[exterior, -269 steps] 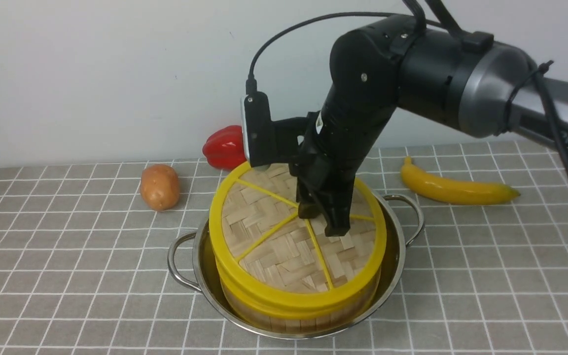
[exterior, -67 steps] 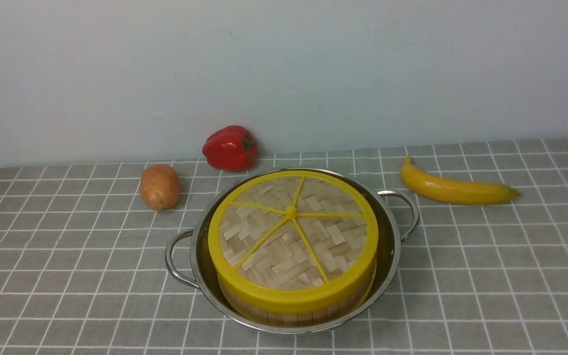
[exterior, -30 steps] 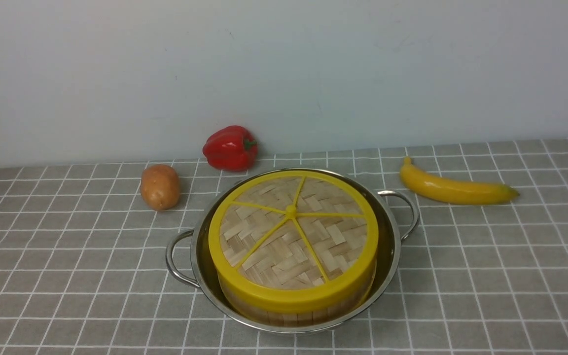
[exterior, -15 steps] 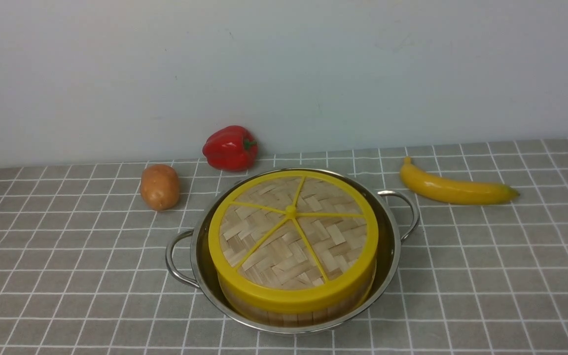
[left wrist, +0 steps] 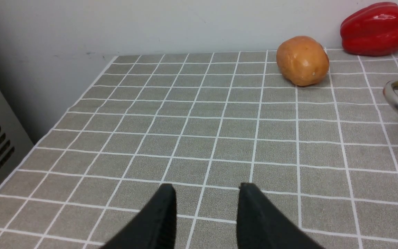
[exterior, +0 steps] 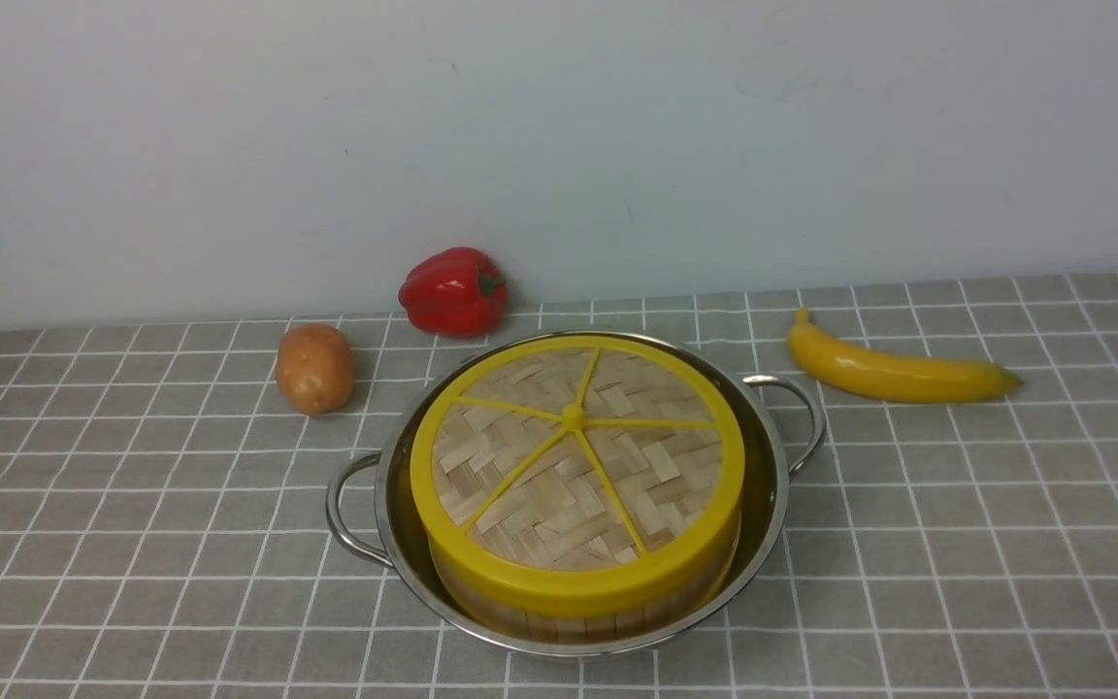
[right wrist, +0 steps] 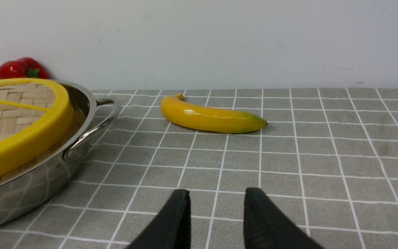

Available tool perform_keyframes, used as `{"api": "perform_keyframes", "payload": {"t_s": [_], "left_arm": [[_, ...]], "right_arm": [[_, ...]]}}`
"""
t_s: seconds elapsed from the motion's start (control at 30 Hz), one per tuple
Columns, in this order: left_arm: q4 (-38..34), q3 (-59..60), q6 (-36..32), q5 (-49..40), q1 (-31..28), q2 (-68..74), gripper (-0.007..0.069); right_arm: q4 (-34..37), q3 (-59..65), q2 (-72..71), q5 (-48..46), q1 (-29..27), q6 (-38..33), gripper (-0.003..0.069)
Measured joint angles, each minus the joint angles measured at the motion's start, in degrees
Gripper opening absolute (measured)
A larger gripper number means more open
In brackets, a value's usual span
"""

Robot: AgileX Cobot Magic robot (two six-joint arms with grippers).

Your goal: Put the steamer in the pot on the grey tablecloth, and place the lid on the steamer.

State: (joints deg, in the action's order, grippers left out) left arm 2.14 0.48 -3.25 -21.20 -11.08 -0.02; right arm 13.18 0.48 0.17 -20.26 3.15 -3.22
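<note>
In the front view, going left to right, I saw a potato [exterior: 314, 368] at middle left, a red pepper [exterior: 453, 290] behind it, then the pot [exterior: 772, 485] at lower centre on the grey tablecloth [exterior: 957, 544]. The steamer [exterior: 559, 616] sat inside the pot, and the lid [exterior: 574, 466] lay flat on top of it. A banana [exterior: 894, 374] lay at middle right. Neither arm showed there. In the wrist views, my left pincer [left wrist: 206, 204] hung spread over bare cloth, holding nothing, and my right pincer [right wrist: 216, 207] was likewise spread and empty, beside the pot. I judged both steps done; the next move called only for keeping the arms clear.
</note>
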Motion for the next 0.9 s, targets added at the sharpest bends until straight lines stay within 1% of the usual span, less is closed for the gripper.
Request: {"api": "perform_keyframes", "payload": {"t_s": [0.9], "left_arm": [[0.0, 0.0, 0.0, 0.0, 0.0, 0.0, 0.0243]], "right_arm": [[0.0, 0.0, 0.0, 0.16, 0.0, 1.53, 0.024]]}}
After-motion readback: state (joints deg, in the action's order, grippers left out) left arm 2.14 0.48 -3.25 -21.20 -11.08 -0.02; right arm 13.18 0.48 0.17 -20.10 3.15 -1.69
